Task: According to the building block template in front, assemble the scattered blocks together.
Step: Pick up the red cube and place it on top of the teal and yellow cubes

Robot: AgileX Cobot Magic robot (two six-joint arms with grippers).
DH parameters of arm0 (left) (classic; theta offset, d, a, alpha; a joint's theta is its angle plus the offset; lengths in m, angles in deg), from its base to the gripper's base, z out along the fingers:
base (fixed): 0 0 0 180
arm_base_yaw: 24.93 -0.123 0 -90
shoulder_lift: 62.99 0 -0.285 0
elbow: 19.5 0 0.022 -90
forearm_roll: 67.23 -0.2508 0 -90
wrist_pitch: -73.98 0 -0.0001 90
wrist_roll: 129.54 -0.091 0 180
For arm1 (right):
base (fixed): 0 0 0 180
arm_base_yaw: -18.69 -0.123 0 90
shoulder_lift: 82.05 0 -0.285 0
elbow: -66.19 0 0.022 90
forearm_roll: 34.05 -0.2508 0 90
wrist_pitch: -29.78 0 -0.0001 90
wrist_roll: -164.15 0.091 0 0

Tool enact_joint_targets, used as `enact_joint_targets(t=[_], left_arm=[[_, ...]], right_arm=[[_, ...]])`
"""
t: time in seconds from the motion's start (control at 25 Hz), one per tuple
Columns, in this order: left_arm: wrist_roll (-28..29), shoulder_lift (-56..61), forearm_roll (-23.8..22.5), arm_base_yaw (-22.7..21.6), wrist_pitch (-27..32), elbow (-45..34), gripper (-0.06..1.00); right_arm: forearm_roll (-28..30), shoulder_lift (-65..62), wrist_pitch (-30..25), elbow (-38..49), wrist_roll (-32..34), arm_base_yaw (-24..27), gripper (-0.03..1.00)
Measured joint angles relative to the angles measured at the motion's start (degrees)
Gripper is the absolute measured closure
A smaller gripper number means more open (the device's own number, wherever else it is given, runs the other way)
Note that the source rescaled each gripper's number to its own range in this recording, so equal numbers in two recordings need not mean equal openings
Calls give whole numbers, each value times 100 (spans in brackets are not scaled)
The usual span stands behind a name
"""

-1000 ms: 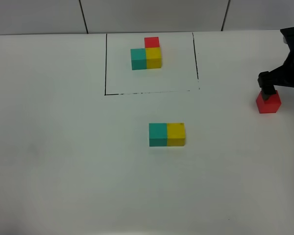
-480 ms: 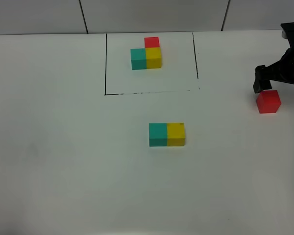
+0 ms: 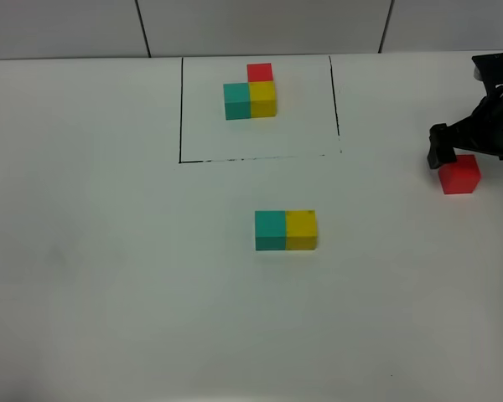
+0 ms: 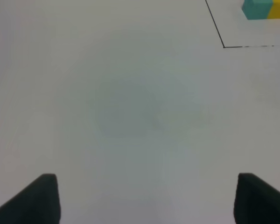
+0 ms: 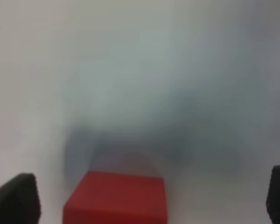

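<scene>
**Item 1. building block template** point(image 3: 250, 95): cluster of 3 small joined matte cubes, framed by a thin black outline point(image 3: 180, 109), at 12 o'clock on the white table point(image 3: 109, 268). Teal sits at 9 o'clock of yellow and red at 12 o'clock of yellow. It serves as the reference pattern.

**Item 2. teal cube** point(image 3: 270, 229), small, plain, matte: mid-table, touching item 3 on its 9 o'clock side. This matches the template's lower row.

**Item 3. yellow cube** point(image 3: 301, 229), small, plain, matte: joined to item 2. Its 12 o'clock face is bare, and that appears to be the slot reserved for red.

**Item 4. red cube** point(image 3: 459, 174), small, plain, matte: resting on the table at 3 o'clock, well apart from the pair. It is the 1 piece unplaced.

**Item 5. right tool** point(image 3: 458, 152): just above item 4, released. In the wrist view the jaws are spread wide with the cube lying between them, untouched. This placement likely serves to straddle the cube for a grasp.

**Item 6. left tool** point(image 4: 147, 200): released and empty over bare table, apparently parked clear of the work.
</scene>
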Motion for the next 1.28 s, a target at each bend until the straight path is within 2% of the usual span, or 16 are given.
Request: enact_joint_targets(t=[0.36,0.52,0.64,0.68,0.84,1.08,1.28], left_arm=[[0,0,0,0,0,0,15],[0,0,0,0,0,0,15],[0,0,0,0,0,0,15],[0,0,0,0,0,0,15],[0,0,0,0,0,0,15],[0,0,0,0,0,0,15],[0,0,0,0,0,0,15]], right_arm=[[-7,196,-21,0,7,56,2],[0,235,-14,0,7,56,11],[0,235,-14,0,7,56,30],[0,237,-14,0,7,56,40],[-5,237,-19,0,35,50,97],[-5,139,76,0,406,-157,95],[105,-155,144,0,1746,-712,95]])
